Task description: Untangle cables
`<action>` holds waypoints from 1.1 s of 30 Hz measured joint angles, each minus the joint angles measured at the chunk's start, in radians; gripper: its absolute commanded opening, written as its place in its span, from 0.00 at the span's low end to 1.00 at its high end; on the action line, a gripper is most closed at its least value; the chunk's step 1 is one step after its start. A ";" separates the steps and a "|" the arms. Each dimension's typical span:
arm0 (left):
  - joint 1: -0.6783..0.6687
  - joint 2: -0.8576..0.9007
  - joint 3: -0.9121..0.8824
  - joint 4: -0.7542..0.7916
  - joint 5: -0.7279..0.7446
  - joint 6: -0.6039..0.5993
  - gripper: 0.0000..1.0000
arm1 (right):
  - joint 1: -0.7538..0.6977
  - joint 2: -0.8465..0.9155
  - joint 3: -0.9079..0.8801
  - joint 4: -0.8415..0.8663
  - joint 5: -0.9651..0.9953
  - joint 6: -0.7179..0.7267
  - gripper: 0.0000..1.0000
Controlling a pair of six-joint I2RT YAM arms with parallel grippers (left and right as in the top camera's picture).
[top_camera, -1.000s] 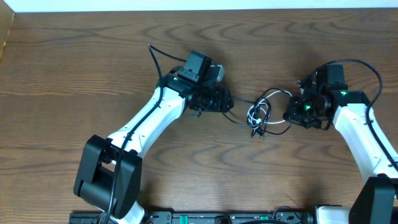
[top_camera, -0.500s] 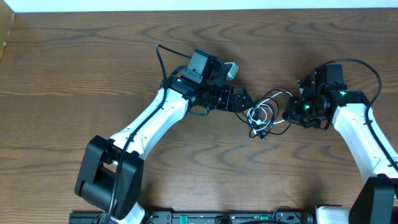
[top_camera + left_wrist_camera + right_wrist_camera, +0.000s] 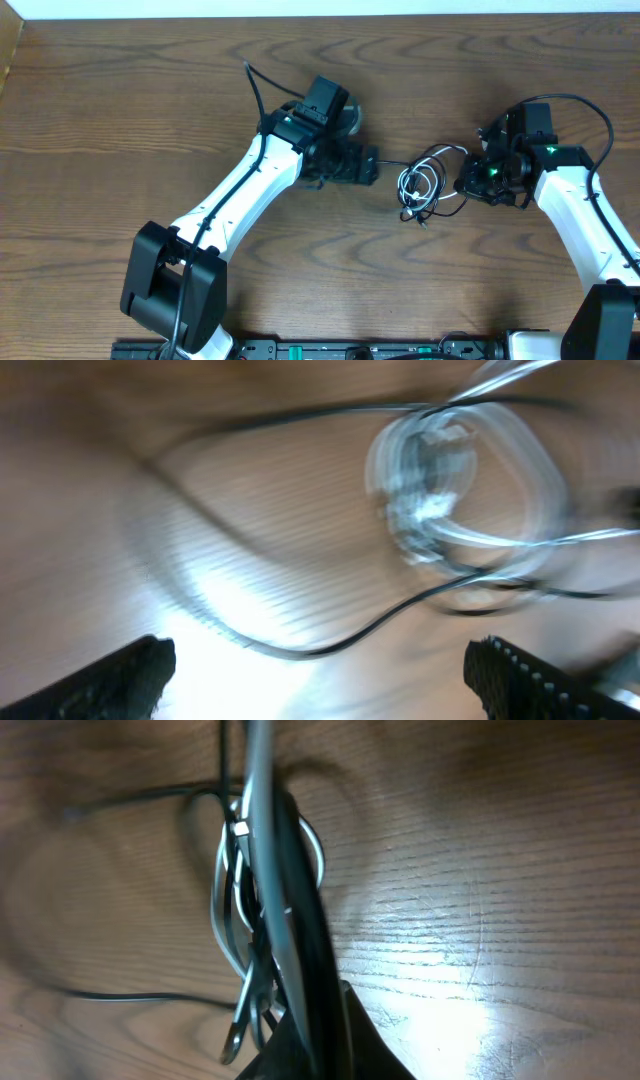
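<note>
Hangs from the right gripper above the wooden table (image 3: 150, 80), between the two arms: the cables (image 3: 425, 182), one small tangle of white cable (image 3: 430, 510) and black cable (image 3: 296, 652) loops.

Just left of the tangle, short of touching the coils: the left gripper (image 3: 368, 165). Reaching toward it from the bundle, a single black strand. Through the left wrist camera, heavily blurred: fingers (image 3: 125, 678) spread wide at the bottom corners, gripping nothing. Ahead and to the upper right, the white coil. Sweeping across the wood just in front of the fingertips, a black loop.

At the right edge of the tangle, touching it: the right gripper (image 3: 468, 185). Through the right wrist camera: closed at the bottom edge on strands of the bundle. Rising straight away from the tips, white and black strands together. Hanging above the wood to the left of them, the remaining loops, with a thin black strand trailing off further left.
</note>
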 measured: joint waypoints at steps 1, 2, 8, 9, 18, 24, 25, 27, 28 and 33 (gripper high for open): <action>0.000 0.000 0.000 -0.032 -0.064 0.000 0.97 | 0.000 0.000 0.000 0.000 0.000 0.000 0.03; 0.000 0.000 0.000 -0.051 -0.110 0.000 0.97 | 0.000 0.000 0.000 0.000 0.000 0.000 0.03; 0.000 0.000 0.005 -0.070 -0.188 0.000 0.97 | 0.000 0.000 0.000 0.001 0.000 0.003 0.01; 0.000 0.000 0.007 -0.054 -0.165 0.000 0.97 | 0.000 0.000 0.000 0.001 -0.001 0.003 0.01; -0.007 0.008 0.033 0.242 0.150 -0.114 0.96 | -0.058 0.001 0.000 0.019 -0.066 0.000 0.01; -0.016 0.124 0.038 0.372 0.227 -0.268 0.96 | -0.081 0.001 0.000 0.023 -0.086 -0.002 0.01; -0.020 0.151 0.038 0.397 0.241 -0.295 0.96 | -0.081 0.001 0.000 0.025 -0.089 -0.002 0.01; -0.033 0.198 0.038 0.455 0.274 -0.347 0.96 | -0.081 0.001 0.000 0.028 -0.091 -0.002 0.01; -0.042 0.216 0.038 0.477 0.286 -0.369 0.96 | -0.081 0.001 0.000 0.028 -0.092 -0.002 0.01; -0.100 0.269 0.038 0.544 0.330 -0.460 0.93 | -0.081 0.001 0.000 0.029 -0.098 -0.002 0.01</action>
